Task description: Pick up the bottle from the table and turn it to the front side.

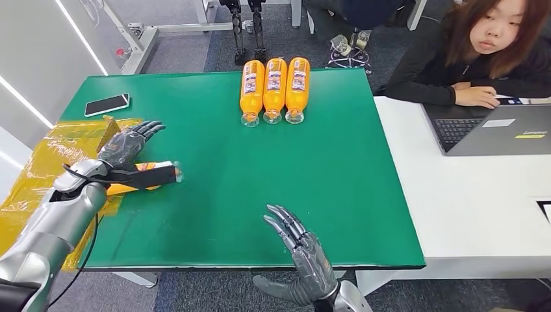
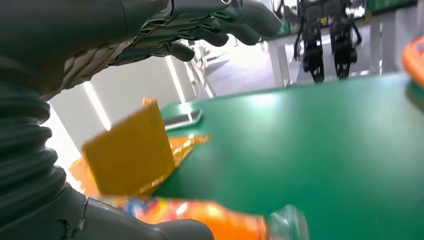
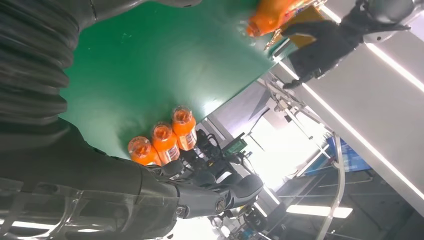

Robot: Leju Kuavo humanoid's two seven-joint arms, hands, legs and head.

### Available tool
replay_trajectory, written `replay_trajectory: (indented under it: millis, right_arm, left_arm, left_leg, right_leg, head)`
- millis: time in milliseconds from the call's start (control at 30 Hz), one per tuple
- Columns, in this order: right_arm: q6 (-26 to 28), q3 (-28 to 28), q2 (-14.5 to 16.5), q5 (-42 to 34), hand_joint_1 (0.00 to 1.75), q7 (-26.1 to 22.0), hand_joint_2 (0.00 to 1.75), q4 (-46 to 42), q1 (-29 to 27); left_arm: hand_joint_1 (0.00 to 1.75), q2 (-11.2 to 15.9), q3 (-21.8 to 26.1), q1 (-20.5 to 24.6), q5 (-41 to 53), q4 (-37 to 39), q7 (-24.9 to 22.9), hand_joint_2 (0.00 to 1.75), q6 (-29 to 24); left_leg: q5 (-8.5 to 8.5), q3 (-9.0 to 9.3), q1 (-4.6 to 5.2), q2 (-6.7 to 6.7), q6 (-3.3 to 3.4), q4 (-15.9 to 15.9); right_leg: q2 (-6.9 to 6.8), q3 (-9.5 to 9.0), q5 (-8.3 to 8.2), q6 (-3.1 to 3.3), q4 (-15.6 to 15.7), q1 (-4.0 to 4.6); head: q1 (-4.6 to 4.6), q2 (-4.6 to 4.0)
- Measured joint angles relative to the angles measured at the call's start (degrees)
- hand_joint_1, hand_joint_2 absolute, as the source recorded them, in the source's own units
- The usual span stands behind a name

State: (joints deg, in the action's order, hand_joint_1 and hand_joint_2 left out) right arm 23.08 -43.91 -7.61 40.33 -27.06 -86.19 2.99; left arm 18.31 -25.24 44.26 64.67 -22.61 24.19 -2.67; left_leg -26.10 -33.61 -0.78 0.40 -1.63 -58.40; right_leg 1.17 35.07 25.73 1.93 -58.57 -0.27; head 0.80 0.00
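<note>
A green desk (image 1: 260, 188) fills the middle of the room. At its 10 o'clock corner lies a dark phone (image 1: 106, 104), face up. Just below that, toward 9 o'clock, a yellow cardboard box (image 1: 97, 128) sits on crinkled yellow plastic wrap (image 1: 39, 170) that spills over the desk's edge. Off at 3 o'clock stands a white desk (image 1: 455, 208) carrying an open laptop (image 1: 487, 130), and a person in a dark sleeve (image 1: 422, 88) sits at 1 o'clock, one hand resting beside the keyboard

Three orange bottles (image 1: 275, 89) on green table (image 1: 325, 195)
</note>
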Motion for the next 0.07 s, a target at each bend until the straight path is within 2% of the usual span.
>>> replay_trajectory:
  millis: [67]
  right_arm:
    - [0.0, 0.0, 0.0, 0.0, 0.0, -0.1, 1.75, 0.0, 0.0]
  left_arm:
    - [0.0, 0.4, 0.1, 0.5, -1.0, -0.9, 0.8, 1.75, 0.0]
  left_leg:
    - [0.0, -0.01, 0.0, -0.01, 0.0, 0.0]
  right_leg:
    - [-0.01, 0.0, 0.0, 0.0, 0.0, -0.01]
  head:
    - [0.0, 0.0]
